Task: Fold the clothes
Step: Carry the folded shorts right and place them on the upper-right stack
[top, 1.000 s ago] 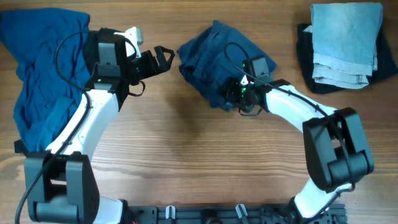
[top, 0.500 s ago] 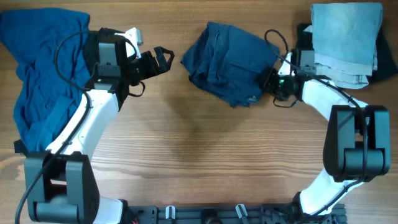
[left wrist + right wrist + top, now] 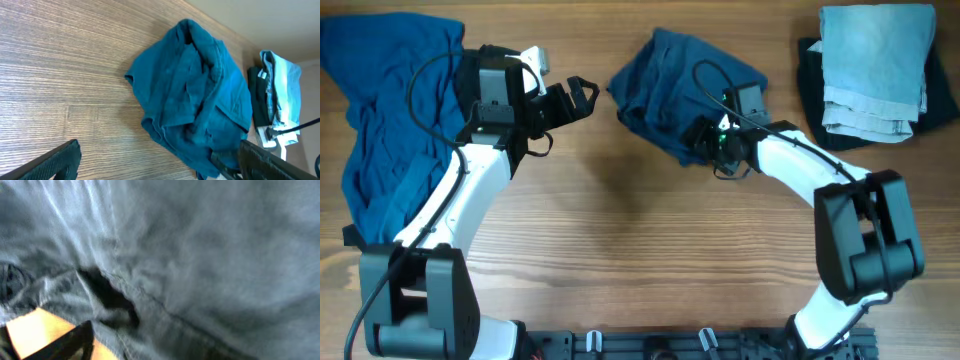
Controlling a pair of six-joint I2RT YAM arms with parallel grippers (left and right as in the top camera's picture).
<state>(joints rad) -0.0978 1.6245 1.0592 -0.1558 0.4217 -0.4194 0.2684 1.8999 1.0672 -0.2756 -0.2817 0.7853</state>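
The left claw [image 3: 586, 97] hangs wide open and empty just left of the crumpled dark navy denim shorts [image 3: 660, 72] at the top centre of the wooden surface [image 3: 620, 240], where the right claw [image 3: 698, 138] presses into the cloth, mostly open, with pale folded denim [image 3: 875, 65] lying well to the right.

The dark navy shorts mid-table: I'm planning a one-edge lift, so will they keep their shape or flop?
Probably floppy: the shorts lie in a rumpled, creased heap, so a lifted edge would likely sag and unfold. The layered denim looks fairly heavy for its size.
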